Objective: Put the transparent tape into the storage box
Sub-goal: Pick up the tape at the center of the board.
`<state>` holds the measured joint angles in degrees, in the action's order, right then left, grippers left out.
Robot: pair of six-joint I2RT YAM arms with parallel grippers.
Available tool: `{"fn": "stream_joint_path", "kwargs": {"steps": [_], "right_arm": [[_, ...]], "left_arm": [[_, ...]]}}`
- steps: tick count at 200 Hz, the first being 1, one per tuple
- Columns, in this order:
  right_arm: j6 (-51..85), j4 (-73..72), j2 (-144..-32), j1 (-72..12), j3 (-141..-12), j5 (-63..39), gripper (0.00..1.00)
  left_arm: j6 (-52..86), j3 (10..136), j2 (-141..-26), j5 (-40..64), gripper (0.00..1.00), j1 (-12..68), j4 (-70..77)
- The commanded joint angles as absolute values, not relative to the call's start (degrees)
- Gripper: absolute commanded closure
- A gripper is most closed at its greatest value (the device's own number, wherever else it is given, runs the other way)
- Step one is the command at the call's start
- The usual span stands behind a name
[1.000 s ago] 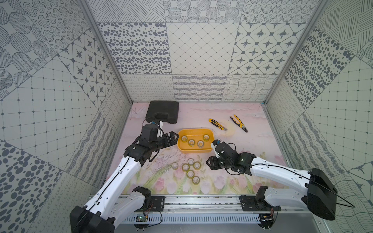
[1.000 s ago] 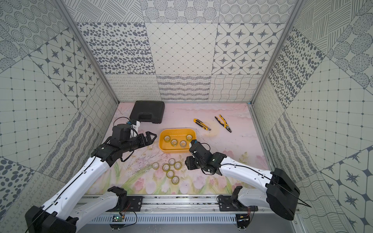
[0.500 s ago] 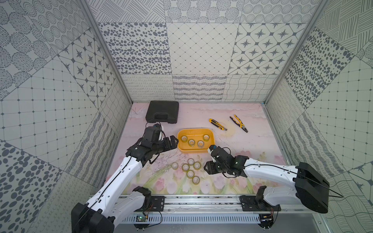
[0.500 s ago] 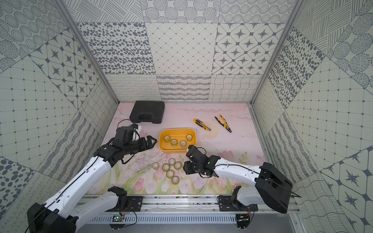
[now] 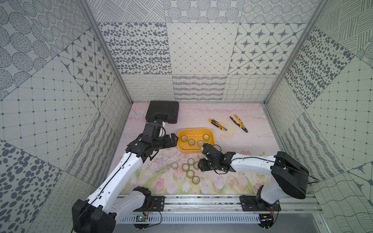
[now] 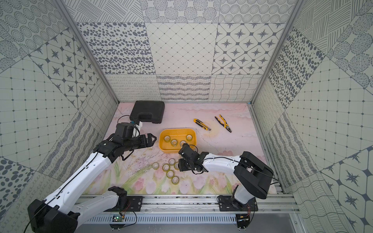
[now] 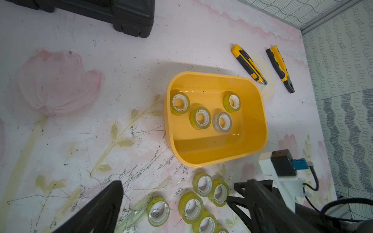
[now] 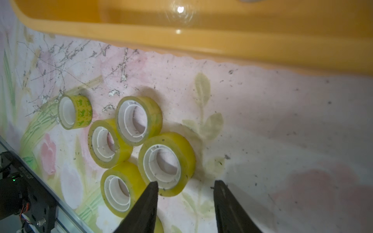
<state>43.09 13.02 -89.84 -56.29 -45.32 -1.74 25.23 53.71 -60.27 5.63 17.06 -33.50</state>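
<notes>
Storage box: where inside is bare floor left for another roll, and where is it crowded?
Inside the storage box, bare floor lies by the far wall between the case-side roll and the knife-side roll, with a narrower strip at the knife-side end. The middle two rolls crowd the centre, side by side.

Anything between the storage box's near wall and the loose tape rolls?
No. The right wrist view shows only bare floral mat between the storage box and the loose tape rolls.

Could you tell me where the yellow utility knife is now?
In both top views the utility knife lies on the mat beyond the storage box's far right corner, between it and the pliers, touching neither.
</notes>
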Motion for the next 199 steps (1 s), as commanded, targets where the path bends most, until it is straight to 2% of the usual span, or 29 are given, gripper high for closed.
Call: {"fn": "stream_joint_path", "kwargs": {"steps": [1,58,99,199], "right_arm": [[43.0,12.6,-92.1,-56.7,-47.9,0.3,0.51],[43.6,17.7,-95.5,-58.3,-48.6,4.5,0.52],[44.9,19.3,-89.9,-58.2,-43.8,8.3,0.53],[41.4,17.9,-84.2,-58.1,-42.8,6.6,0.52]], "left_arm": [[22.6,54.1,-59.9,4.6,0.01,17.2,-34.8],[22.6,54.3,-60.8,5.1,0.01,17.2,-35.1],[22.6,54.5,-60.9,5.0,0.01,17.2,-35.9],[21.5,53.8,-61.0,5.4,0.01,17.2,-35.3]]}}
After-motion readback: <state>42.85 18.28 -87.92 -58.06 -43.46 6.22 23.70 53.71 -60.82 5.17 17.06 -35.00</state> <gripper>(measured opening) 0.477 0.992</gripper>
